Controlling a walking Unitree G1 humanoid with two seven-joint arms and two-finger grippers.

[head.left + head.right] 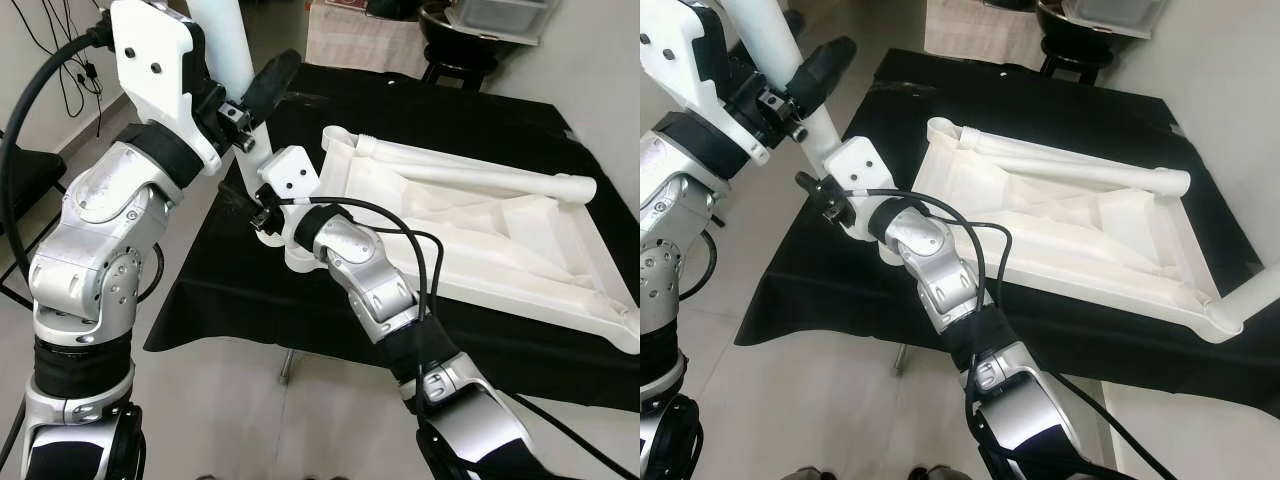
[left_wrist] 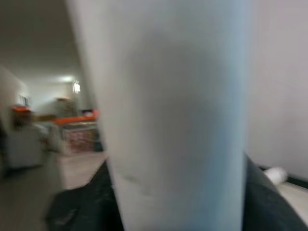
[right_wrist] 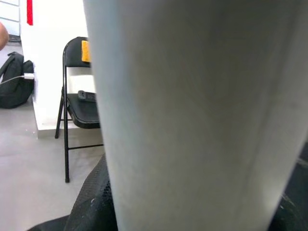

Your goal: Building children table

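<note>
Left arm (image 1: 110, 230): a silver arm raised at the left of the scene, its white wrist block up near the top.
Left gripper (image 1: 252, 105): its black fingers are closed around a white table leg, one long finger (image 1: 270, 85) lying across the front of the leg.
Table leg (image 1: 228, 45): a thick white tube standing nearly upright, tilted a little, over the near left corner of the tabletop; both wrist views show it very close, as a pale column.
Right gripper (image 1: 840, 205): lower on the same leg, just above its lower end; dark finger edges show on either side of the tube in the right wrist view, so it appears clamped on the leg.
Right arm (image 1: 375, 290): a silver arm reaching from the lower right up to the leg, black cables looping over it.
Tabletop (image 1: 520, 250): a white children's tabletop lying upside down on the black cloth, ribbed underside facing up, a second white tube (image 1: 480, 170) resting along its far edge.
Black cloth (image 1: 230, 300): covers the work table under the tabletop.
Folding chair (image 3: 79, 103): a black one in the right wrist view, beside a white wall.
</note>
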